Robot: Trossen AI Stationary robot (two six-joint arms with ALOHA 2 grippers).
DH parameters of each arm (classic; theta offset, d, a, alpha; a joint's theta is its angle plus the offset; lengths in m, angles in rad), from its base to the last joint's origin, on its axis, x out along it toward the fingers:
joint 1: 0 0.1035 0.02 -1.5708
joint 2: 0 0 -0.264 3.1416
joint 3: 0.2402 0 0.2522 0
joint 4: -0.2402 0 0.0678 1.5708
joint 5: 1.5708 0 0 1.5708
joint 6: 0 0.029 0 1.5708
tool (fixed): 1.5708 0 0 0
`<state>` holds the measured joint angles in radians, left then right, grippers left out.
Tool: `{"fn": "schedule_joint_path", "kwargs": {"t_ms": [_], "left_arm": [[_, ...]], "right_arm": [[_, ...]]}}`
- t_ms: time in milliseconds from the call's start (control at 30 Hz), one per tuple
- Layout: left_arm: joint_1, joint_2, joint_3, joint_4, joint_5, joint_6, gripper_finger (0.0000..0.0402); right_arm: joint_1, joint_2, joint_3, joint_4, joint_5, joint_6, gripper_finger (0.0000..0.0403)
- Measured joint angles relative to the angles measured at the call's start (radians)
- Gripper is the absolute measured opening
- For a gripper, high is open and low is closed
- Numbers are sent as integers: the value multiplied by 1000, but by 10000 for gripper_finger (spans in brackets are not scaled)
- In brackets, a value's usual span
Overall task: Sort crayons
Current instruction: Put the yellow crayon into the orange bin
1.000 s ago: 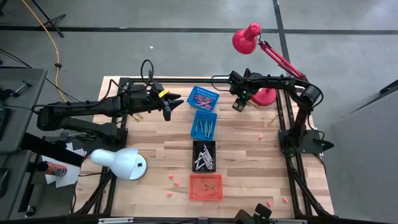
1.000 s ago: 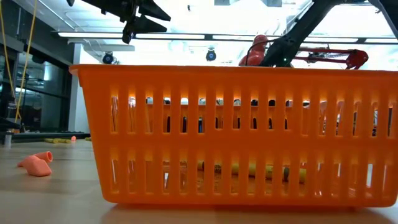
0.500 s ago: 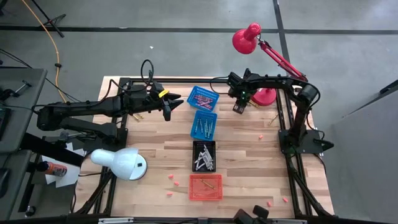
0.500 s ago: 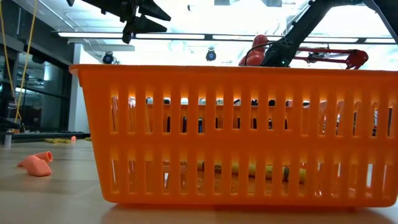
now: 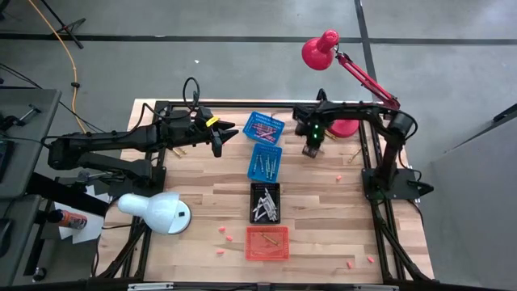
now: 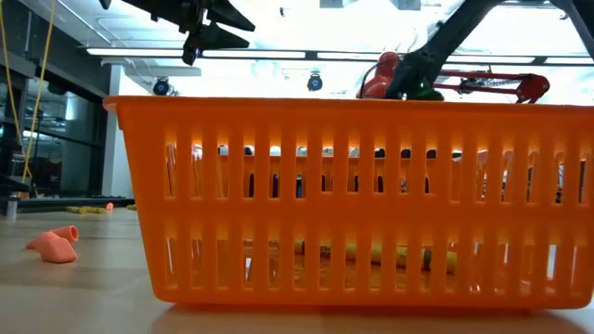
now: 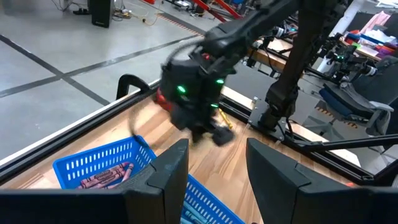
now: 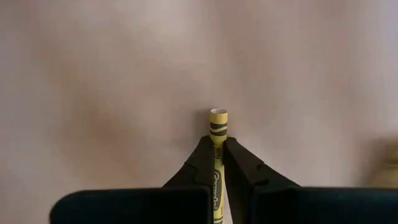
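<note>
Right gripper (image 8: 216,163) is pinching a yellow crayon (image 8: 217,130) in closed jaws, just above the table (image 5: 323,210) beside the blue baskets (image 5: 264,162). Left gripper (image 5: 226,133) is hovering nearby, jaws parted, holding nothing.

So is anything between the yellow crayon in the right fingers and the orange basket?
Judging by the high view, the black basket and a blue basket lie near the straight line from the yellow crayon to the orange basket.
</note>
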<state>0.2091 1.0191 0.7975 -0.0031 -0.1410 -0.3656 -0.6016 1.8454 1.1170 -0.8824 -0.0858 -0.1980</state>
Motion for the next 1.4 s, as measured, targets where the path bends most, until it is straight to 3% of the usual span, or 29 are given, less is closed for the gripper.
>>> {"fn": "schedule_joint_path", "kwargs": {"t_ms": [167,367,567,733,867,1033,1167,1400], "left_arm": [[0,0,0,0,0,0,149],[0,0,0,-2,0,1,149],[0,0,0,-2,0,2,149],[0,0,0,-2,0,27,149],[0,0,0,-3,0,70,149],[0,0,0,-2,0,72,149],[0,0,0,-1,0,77,149],[0,0,0,3,7,78,149]], "right_arm": [[74,-113,-18,-1,-117,47,2],[188,-351,-210,72,-147,184,1],[339,-659,-479,257,-177,520,1],[462,-821,-622,546,-148,801,1],[510,-834,-640,803,-78,852,0],[517,-779,-551,1067,-22,750,0],[517,-725,-426,1098,26,614,0],[517,-646,-277,1095,10,503,0]]}}
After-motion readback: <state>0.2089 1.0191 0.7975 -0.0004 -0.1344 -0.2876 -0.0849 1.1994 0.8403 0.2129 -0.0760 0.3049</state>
